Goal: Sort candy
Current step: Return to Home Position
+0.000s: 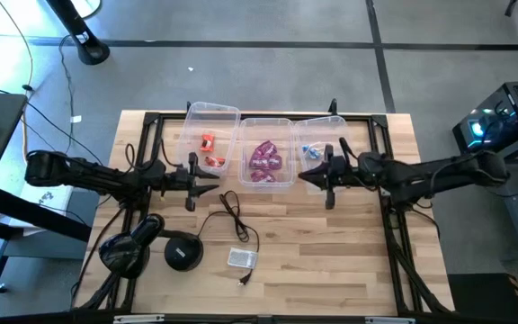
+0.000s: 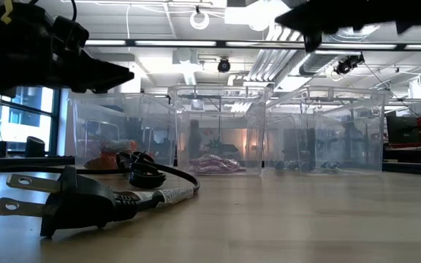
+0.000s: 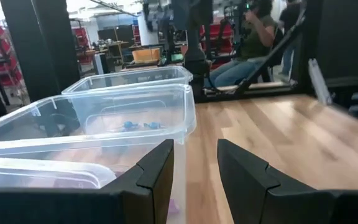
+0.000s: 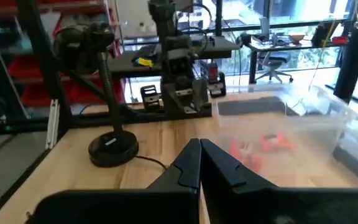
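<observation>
Three clear bins stand side by side at the table's far middle. The left bin (image 1: 212, 115) holds orange-red candy (image 1: 209, 144), the middle bin (image 1: 266, 126) purple candy (image 1: 266, 160), the right bin (image 1: 324, 124) light blue candy (image 1: 311, 151). My left gripper (image 1: 216, 178) stands open and level just near of the left bin, with nothing between its fingers (image 3: 160, 165). My right gripper (image 1: 302, 176) is shut on nothing, level, at the near edge of the right bin, its tips pointing toward the left arm. The right wrist view shows its closed fingers (image 4: 188, 163) and the orange-red candy (image 4: 272, 142) beyond.
A black cable (image 1: 234, 216) with a plug (image 2: 71, 201) and a white label tag lies near the table's front middle. A black round base (image 1: 183, 253) and a dark device (image 1: 126, 254) sit at the near left. A seated person (image 3: 253, 37) shows beyond the table.
</observation>
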{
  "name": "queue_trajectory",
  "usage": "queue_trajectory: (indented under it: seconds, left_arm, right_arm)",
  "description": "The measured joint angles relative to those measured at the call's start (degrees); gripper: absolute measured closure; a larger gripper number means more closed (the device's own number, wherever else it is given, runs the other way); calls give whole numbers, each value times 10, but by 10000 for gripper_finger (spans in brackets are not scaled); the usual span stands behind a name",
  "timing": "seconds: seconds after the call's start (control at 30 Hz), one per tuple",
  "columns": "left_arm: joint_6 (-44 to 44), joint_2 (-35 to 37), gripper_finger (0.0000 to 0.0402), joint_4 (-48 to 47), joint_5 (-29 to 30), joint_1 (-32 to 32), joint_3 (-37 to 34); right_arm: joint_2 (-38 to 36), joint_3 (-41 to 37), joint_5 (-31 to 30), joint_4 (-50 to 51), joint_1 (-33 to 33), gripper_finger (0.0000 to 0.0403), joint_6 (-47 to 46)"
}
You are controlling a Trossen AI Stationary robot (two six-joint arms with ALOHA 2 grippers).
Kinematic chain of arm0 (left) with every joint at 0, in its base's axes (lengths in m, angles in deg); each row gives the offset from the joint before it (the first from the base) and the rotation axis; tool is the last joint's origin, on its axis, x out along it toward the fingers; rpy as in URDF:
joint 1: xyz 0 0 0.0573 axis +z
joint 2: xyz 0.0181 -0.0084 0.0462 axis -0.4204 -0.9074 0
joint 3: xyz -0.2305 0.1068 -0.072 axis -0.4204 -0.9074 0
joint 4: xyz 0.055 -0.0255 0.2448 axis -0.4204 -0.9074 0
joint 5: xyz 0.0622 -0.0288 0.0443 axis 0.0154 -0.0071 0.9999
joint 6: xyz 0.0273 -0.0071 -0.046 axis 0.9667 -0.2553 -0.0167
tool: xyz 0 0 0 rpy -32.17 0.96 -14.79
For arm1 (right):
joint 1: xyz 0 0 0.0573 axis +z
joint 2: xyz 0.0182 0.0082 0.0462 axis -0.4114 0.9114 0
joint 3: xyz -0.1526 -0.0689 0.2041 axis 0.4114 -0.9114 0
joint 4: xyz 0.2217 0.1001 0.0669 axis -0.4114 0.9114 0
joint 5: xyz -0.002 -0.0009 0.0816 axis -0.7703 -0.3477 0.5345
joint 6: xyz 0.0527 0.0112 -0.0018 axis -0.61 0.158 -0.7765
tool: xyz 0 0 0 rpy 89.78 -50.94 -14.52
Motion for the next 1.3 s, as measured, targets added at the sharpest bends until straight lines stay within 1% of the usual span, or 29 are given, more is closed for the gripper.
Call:
queue_trajectory:
  seconds: [0.1,0.17,0.27,0.37,0.47,0.57,0.77,0.93,1.1,1.3]
  left_arm:
    - [40,-1,287,0,0,0,-1]
    - [59,-1,287,-2,1,0,-1]
    - [71,-1,287,-4,2,0,-1]
    - [65,-1,287,-2,2,0,-1]
    - [64,-1,287,-1,2,0,-1]
    - [67,-1,287,-1,2,0,-1]
    - [64,-1,287,0,2,0,-1]
    - [65,-1,287,0,2,0,-1]
    - [65,-1,287,0,1,0,-1]
    - [65,-1,287,-1,1,0,-1]
  right_arm:
    - [0,-67,37,-97,-33,403,-6]
    - [0,-93,71,-126,-63,403,3]
    - [0,-115,122,-122,-105,403,3]
    - [0,-132,166,-129,-132,403,4]
    - [0,-153,189,-126,-145,403,4]
    - [-6,-181,192,-131,-146,403,5]
    - [-32,-252,192,-210,-146,403,19]
    - [-56,-297,177,-243,-154,403,30]
    - [-69,-299,182,-222,-154,403,41]
    - [-69,-299,162,-224,-155,403,48]
